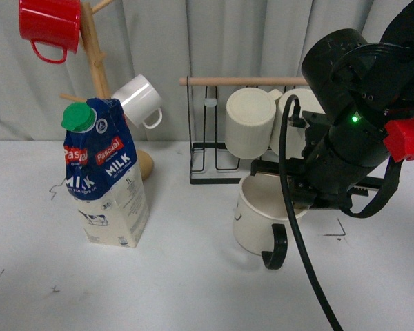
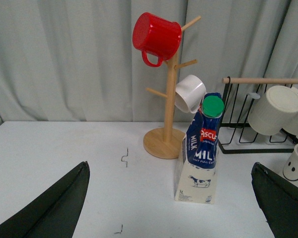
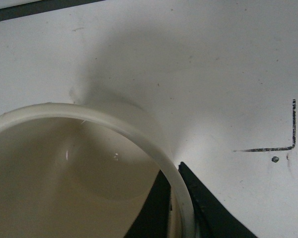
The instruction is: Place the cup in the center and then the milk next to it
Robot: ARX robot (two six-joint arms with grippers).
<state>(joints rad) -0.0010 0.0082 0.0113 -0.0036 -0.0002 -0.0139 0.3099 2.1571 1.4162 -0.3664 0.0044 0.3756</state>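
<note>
Fingers of my right gripper (image 1: pixel 295 196) are pinching the rim of the smiley cup (image 1: pixel 257 222), with its black handle (image 1: pixel 276 249) jutting out just below them. The Pascual milk carton (image 1: pixel 107 181) is standing well apart, toward my left arm's side.

From the left wrist, the left gripper's fingers (image 2: pixel 57 208) are gaping wide and empty, with the carton ahead between them.

From the right wrist, one finger (image 3: pixel 211 210) is sitting outside the rim and another inside.

I'm judging the cup-to-centre step to be underway. Next I'm needing to set the cup down centrally and let go.
</note>
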